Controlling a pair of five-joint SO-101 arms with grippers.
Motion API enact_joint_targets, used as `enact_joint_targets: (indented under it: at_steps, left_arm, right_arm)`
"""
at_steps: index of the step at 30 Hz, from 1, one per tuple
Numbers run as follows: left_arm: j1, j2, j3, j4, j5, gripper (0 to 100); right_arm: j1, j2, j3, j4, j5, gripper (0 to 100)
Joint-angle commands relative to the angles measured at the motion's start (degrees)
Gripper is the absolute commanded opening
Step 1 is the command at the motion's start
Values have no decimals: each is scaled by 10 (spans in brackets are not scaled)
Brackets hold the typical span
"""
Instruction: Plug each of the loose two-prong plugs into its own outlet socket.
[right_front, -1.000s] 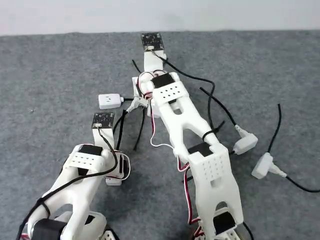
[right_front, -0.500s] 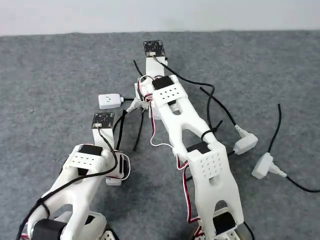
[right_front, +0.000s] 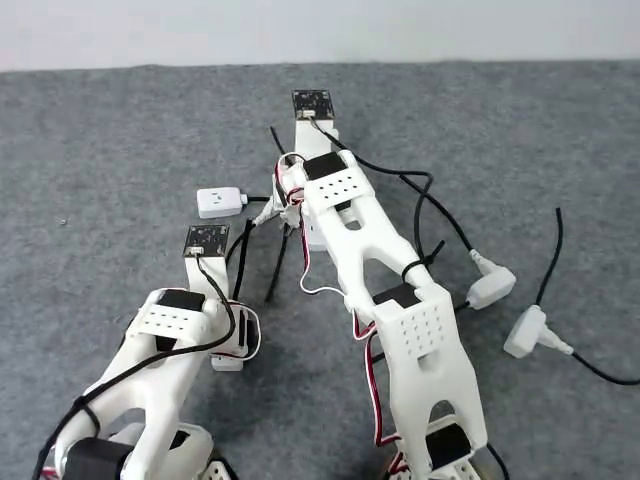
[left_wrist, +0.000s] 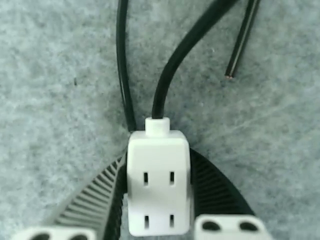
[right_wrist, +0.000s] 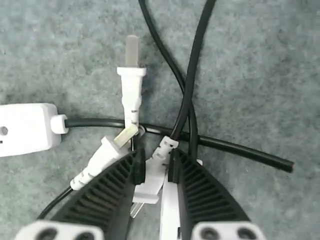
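Note:
In the left wrist view my left gripper (left_wrist: 159, 157) is shut on a white outlet socket (left_wrist: 159, 185), whose slots face the camera and whose black cable (left_wrist: 180, 55) runs away over the carpet. My right gripper (right_wrist: 155, 157) is shut on a white two-prong plug (right_wrist: 150, 182) amid crossing black cables. Just beyond it lie two more loose plugs, one straight (right_wrist: 131, 87) and one slanted (right_wrist: 97, 162). A second outlet socket (right_wrist: 25, 131) lies beside them; from above, this socket (right_front: 220, 201) is left of the right arm's wrist (right_front: 335, 185).
Grey carpet (right_front: 100, 130) covers the table. Two more white blocks on black cables (right_front: 492, 288) (right_front: 525, 330) lie right of the right arm. Loose cable ends (right_front: 557, 215) trail across the carpet. The carpet's far left part is bare.
The right arm's wrist has shifted slightly toward the near side and right. The left arm has not moved.

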Motion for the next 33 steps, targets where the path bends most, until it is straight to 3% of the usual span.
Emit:
enact_joint_targets:
  at_steps: [1,12,20,26,33]
  left_arm:
    - [-2,-11,3,11,2,107]
    - [0,-11,3,11,2,107]
    - [-1,-11,3,11,2,107]
    - [-1,-11,3,11,2,107]
    - [0,-11,3,11,2,107]
  right_arm:
    - [-6,-16,-32,14,-10,116]
    - [-6,23,-68,14,-33,216]
    - [-5,87,-185,85,-32,7]
    - [-18,97,-273,192,15,10]
    - [-19,103,-391,410,74,9]
